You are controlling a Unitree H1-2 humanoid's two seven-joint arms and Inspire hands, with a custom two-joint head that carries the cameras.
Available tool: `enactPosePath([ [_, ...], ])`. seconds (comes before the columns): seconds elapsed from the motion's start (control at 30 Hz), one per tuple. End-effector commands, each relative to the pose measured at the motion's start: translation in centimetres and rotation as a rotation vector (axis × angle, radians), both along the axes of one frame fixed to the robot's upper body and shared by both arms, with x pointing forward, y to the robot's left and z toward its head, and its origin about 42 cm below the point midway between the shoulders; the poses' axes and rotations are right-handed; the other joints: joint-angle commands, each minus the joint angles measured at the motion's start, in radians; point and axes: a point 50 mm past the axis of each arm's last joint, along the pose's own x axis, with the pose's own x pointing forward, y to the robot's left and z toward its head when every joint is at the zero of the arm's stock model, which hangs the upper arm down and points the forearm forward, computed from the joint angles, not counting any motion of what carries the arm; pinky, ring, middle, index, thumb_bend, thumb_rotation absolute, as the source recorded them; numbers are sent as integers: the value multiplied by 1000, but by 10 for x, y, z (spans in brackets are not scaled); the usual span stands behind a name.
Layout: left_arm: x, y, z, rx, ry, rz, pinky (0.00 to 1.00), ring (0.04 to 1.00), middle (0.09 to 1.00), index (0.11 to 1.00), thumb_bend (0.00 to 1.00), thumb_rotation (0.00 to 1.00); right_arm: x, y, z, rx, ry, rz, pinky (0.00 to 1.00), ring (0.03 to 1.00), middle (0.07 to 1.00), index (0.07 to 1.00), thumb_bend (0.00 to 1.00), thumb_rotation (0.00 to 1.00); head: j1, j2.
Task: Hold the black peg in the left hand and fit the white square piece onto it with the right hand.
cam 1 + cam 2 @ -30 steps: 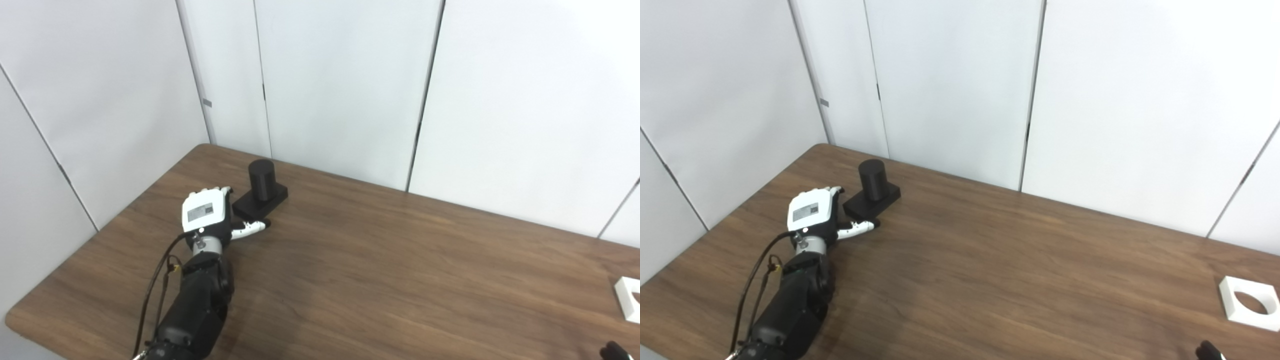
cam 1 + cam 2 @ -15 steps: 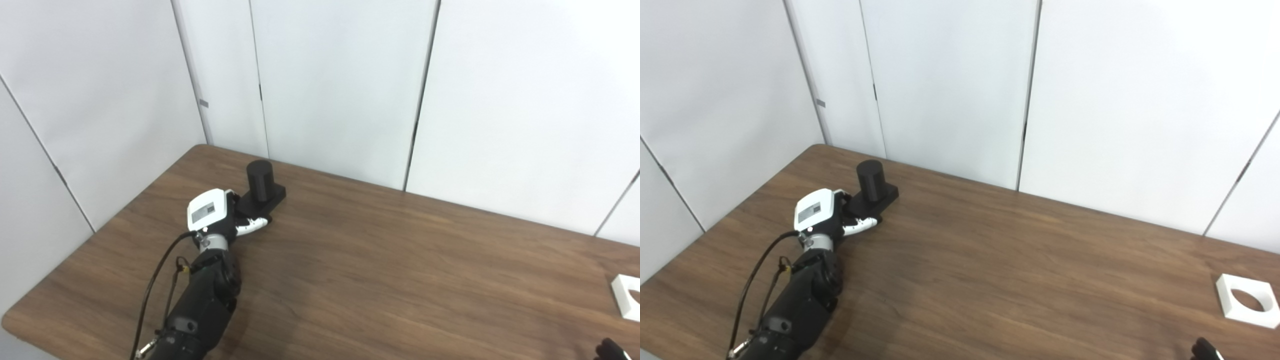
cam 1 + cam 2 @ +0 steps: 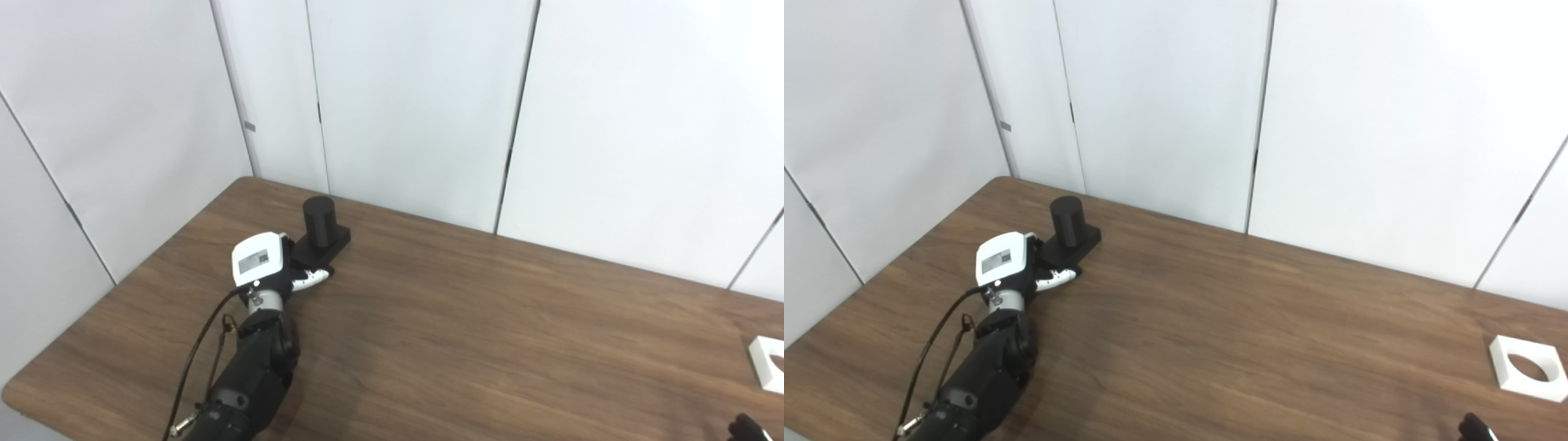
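Observation:
The black peg, a short cylinder upright on a square black base, stands near the table's far left corner. My left hand presses against the near-left side of that base. Its white thumb lies along the base's front edge, while the other fingers are hidden behind the back of the hand. The white square piece, with a round hole, lies flat at the table's far right. Only a dark tip of my right hand shows at the bottom right corner, short of the white piece.
The brown wooden table runs up to white wall panels at the back and left. Its left edge and rounded near-left corner lie close to my left arm.
My left hand has moved slightly right and down and turned against the peg's base, and its fingers have gone out of sight behind the hand. The peg has stayed put. The camera shifted slightly.

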Motion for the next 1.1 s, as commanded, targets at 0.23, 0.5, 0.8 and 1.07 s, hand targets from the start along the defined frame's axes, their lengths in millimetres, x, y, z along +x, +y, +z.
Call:
enactPosePath([
  [0.23, 9, 5, 18, 3, -187, -25, 712, 738, 666, 491, 539, 97, -2, 3, 0, 3, 7, -3, 890, 934, 915, 883, 496, 1000, -1, 2],
  [0.5, 7, 2, 21, -16, -190, -27, 605, 683, 630, 477, 514, 55, -1, 5, 0, 6, 8, 1, 893, 943, 924, 888, 489, 1000, -8, 3],
  [0.8, -8, -25, 34, -123, -219, -92, 587, 727, 657, 478, 508, 59, 1, 6, 0, 14, 18, -4, 910, 942, 923, 886, 491, 1000, -25, 9],
  [1.07, -27, -57, 53, -172, -226, -206, 566, 717, 660, 486, 503, 65, 2, 9, 0, -7, 23, -5, 912, 938, 923, 888, 496, 1000, -55, 19],
])
